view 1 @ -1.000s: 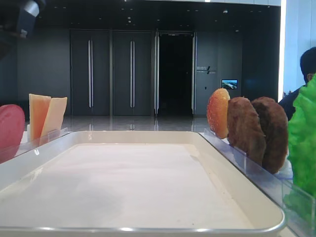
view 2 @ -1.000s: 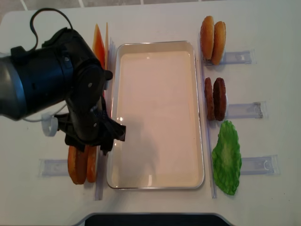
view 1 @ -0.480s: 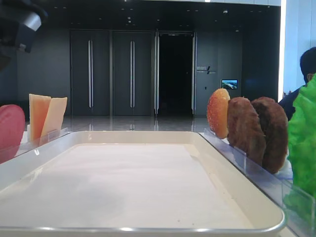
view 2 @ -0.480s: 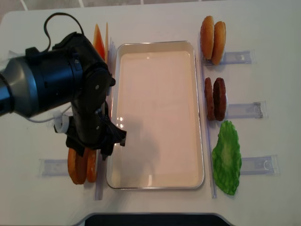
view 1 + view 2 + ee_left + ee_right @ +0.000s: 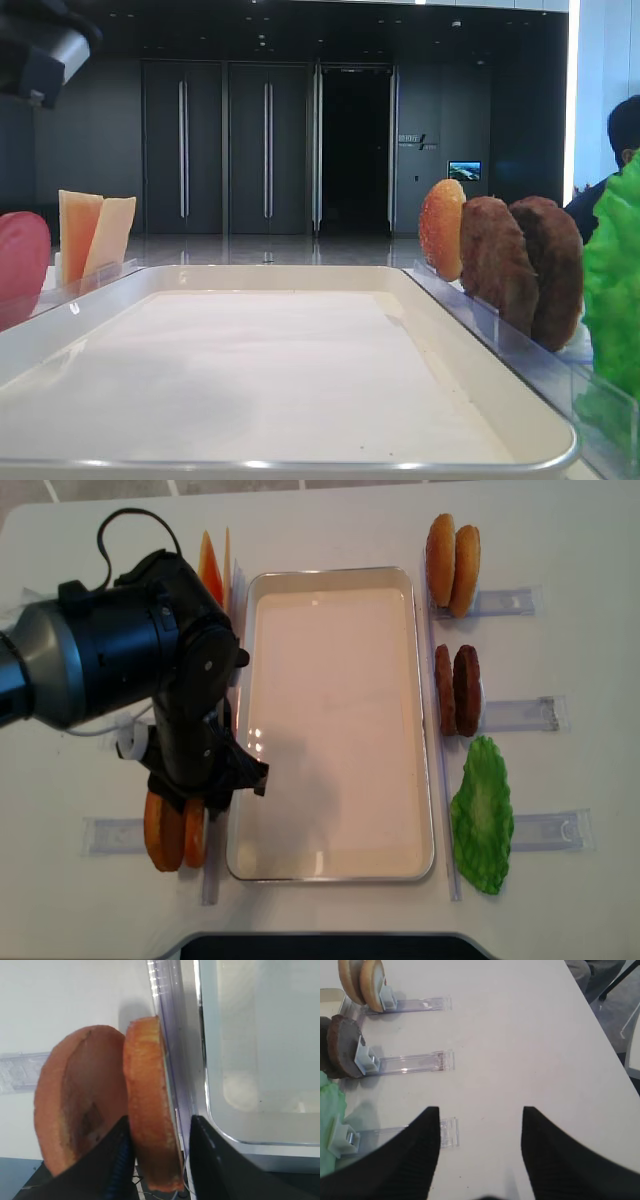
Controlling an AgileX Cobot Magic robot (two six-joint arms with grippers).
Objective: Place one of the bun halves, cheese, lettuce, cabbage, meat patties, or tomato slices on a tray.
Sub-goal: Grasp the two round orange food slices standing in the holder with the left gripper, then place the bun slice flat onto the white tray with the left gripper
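Note:
Two bun halves stand on edge in a clear holder left of the cream tray [image 5: 239, 1142]. My left gripper [image 5: 161, 1130] straddles the bun half nearer the tray [image 5: 149, 1105], with its left pad against the cut face and its right finger [image 5: 207, 1155] close on the other side. The second bun half [image 5: 75, 1105] leans just outside the jaws. From above, the left arm [image 5: 185, 700] hides the gripper, and both halves [image 5: 175, 832] show below it. My right gripper [image 5: 481, 1109] hangs open over bare table, holding nothing.
The tray [image 5: 330, 573] is empty. Cheese [image 5: 210, 565] and a tomato slice [image 5: 20, 265] stand along its left side. Orange buns [image 5: 452, 552], meat patties [image 5: 458, 690] and lettuce [image 5: 483, 815] stand in clear holders [image 5: 415, 1062] on its right. A person [image 5: 625, 130] sits behind.
The left arm has shifted a little down and right over the bun halves, and its jaws have narrowed around the one nearer the tray. The right gripper and the food look unmoved.

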